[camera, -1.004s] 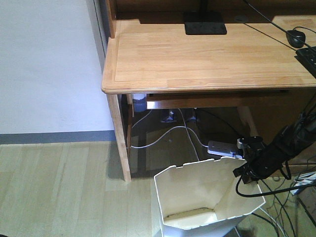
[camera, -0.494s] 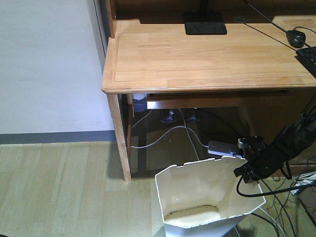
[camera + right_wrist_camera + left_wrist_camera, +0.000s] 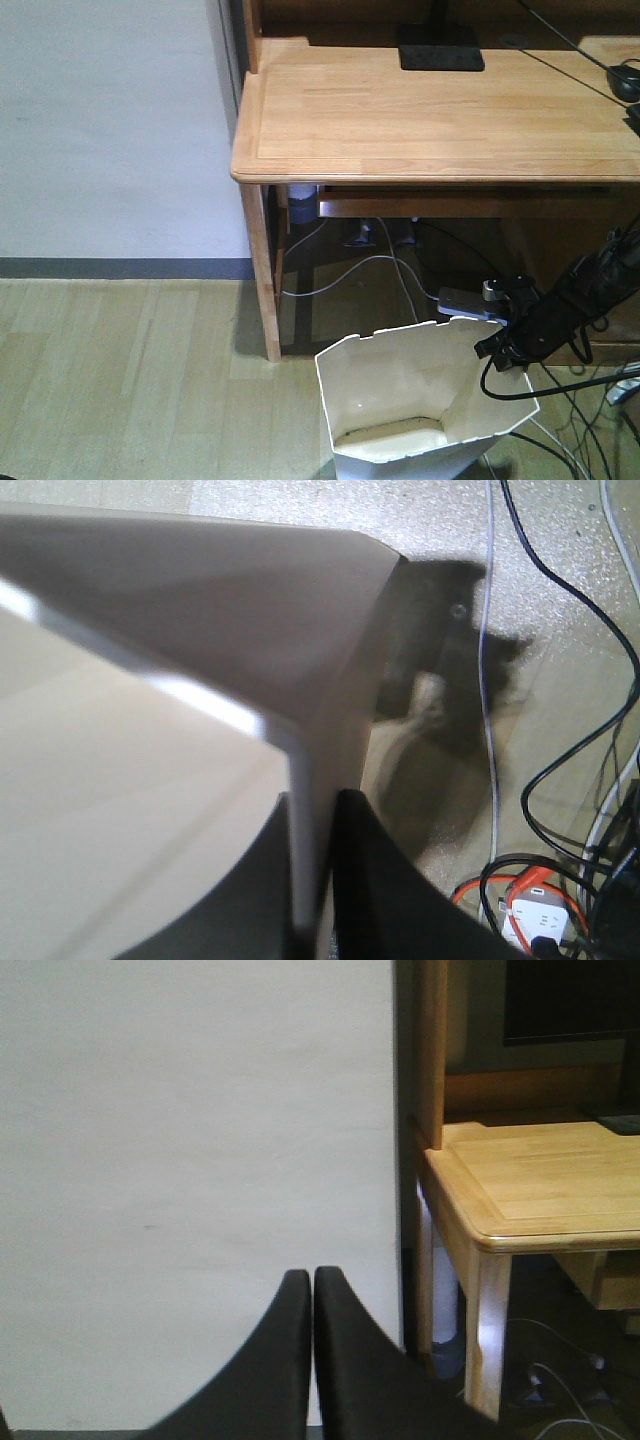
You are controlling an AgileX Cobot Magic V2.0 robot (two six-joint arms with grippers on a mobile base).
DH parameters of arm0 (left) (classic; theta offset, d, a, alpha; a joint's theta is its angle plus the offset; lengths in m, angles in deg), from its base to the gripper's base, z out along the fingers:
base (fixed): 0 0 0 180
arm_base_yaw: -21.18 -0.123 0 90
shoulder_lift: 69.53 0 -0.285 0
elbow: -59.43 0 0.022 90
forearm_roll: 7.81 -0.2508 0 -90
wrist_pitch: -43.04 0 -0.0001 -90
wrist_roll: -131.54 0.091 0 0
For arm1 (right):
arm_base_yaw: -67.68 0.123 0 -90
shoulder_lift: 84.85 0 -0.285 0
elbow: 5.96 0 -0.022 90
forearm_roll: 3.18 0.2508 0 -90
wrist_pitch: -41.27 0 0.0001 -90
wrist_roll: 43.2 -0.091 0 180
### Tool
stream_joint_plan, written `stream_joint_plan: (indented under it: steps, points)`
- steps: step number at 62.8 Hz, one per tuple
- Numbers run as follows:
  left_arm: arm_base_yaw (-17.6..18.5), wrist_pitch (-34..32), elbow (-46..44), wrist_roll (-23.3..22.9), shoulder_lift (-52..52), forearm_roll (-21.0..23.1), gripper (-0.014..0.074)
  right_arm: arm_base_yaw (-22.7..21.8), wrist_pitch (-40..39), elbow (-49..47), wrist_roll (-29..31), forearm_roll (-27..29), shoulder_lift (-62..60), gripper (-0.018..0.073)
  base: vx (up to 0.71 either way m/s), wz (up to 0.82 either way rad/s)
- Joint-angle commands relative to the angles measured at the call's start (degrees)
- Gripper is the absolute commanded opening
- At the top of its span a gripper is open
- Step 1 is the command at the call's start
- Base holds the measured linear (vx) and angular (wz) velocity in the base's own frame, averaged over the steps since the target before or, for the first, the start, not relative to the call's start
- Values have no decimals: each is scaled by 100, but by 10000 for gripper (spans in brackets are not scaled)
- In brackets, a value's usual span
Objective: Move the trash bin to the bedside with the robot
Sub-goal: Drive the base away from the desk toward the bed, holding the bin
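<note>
Both jaws of our right gripper [image 3: 316, 815] clamp the right-hand rim of the trash bin [image 3: 400, 400], which hangs above the floor [image 3: 120, 380] just before the desk [image 3: 430, 110], near its front left leg. Our left gripper [image 3: 312, 1285] is pressed together on nothing, facing the white wall [image 3: 200, 1160].

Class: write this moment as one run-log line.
right gripper shut on trash bin | left gripper shut, empty | trash bin near desk
</note>
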Motion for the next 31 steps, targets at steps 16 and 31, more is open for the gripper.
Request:
stream_joint_plan:
  steps: [16, 31]
  points:
    - [0, -416, -119, -25, -30, 26, -6, -1, 629, -49, 14, 162, -466, -6, -2, 27]
    - [0, -416, -119, -25, -30, 26, -6, -1, 629, -49, 14, 162, -466, -6, -2, 43]
